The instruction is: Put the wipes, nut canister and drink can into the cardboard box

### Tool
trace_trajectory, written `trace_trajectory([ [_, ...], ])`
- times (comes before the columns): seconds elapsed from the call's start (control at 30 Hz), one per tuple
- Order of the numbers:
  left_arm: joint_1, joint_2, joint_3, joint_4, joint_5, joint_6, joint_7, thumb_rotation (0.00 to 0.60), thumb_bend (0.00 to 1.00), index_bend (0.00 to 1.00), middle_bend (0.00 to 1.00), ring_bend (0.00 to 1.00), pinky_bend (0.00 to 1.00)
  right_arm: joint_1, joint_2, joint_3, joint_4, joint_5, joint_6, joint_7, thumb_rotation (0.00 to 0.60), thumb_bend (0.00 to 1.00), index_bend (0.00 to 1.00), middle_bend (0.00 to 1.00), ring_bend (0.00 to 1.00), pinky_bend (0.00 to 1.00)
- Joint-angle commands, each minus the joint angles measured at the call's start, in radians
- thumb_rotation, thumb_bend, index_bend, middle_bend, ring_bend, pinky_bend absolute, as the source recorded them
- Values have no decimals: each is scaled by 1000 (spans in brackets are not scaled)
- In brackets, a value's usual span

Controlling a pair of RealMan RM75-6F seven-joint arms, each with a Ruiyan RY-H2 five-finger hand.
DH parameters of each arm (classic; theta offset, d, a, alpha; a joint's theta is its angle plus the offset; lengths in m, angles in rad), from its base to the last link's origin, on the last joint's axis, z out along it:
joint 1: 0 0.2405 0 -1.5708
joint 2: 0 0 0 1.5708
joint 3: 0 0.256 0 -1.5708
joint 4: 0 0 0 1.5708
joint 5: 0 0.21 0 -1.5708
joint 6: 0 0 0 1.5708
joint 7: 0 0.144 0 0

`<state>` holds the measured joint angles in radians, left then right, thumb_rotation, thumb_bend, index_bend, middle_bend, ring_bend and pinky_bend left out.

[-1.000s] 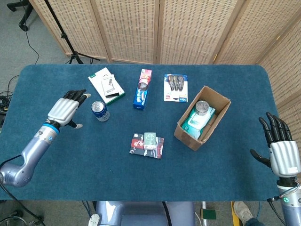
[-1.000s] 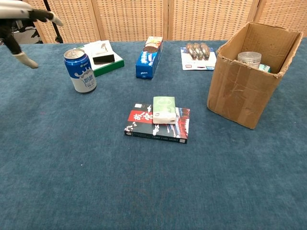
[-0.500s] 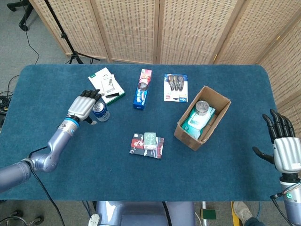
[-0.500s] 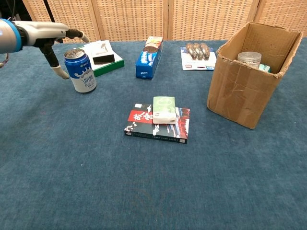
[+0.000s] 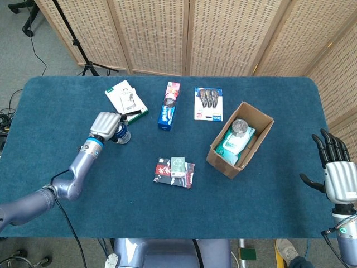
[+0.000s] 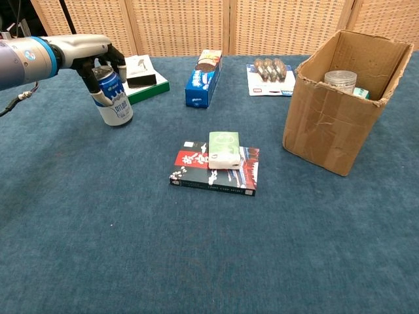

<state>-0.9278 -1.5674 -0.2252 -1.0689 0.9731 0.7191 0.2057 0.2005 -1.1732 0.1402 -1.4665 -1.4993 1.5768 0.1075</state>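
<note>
The blue and white drink can (image 6: pixel 116 100) stands on the blue table at the left, also seen from above (image 5: pixel 121 134). My left hand (image 6: pixel 97 57) (image 5: pixel 105 125) grips its upper part, thumb in front and fingers curled over the far side. The cardboard box (image 6: pixel 330 124) (image 5: pixel 223 159) stands open at the right. Inside it are the clear nut canister (image 6: pixel 340 80) (image 5: pixel 240 127) and the teal wipes pack (image 5: pixel 231 142), only an edge of the wipes (image 6: pixel 361 93) showing over the rim. My right hand (image 5: pixel 335 172) hovers open by the table's right edge, far from everything.
A book with a small green pack (image 6: pixel 224 149) on it lies mid-table. Along the back lie a green and white box (image 6: pixel 141 75), a cookie carton (image 6: pixel 203 82) and a razor pack (image 6: pixel 267 73). Wicker screens stand behind the table.
My left hand has moved right to the drink can and wrapped its fingers around it. The right hand has sunk slightly toward the table's right edge.
</note>
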Motion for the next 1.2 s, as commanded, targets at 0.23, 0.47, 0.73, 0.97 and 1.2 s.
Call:
trace_trajectory([
  [0.23, 37, 63, 5, -65, 76, 54, -57, 600, 213, 586, 539, 427, 517, -5, 3, 3, -9, -6, -2, 5, 600, 0, 0, 0, 0, 72],
  [0.47, 77, 185, 25, -283, 235, 151, -108, 600, 213, 591, 541, 428, 517, -13, 10, 9, -21, -8, 5, 8, 600, 0, 0, 0, 0, 72],
  [0.73, 89, 264, 74, -512, 449, 239, -118, 600, 203, 598, 543, 427, 517, -22, 12, 17, -37, 3, 10, -9, 600, 0, 0, 0, 0, 65],
  [0.97, 62, 249, 113, -640, 536, 214, -56, 600, 198, 600, 543, 427, 517, -30, 18, 19, -58, 13, 7, -27, 600, 0, 0, 0, 0, 62],
  [1.2, 11, 144, 132, -698, 519, 128, 62, 600, 186, 600, 543, 427, 517, -33, 30, 19, -70, 16, -5, -21, 600, 0, 0, 0, 0, 55],
])
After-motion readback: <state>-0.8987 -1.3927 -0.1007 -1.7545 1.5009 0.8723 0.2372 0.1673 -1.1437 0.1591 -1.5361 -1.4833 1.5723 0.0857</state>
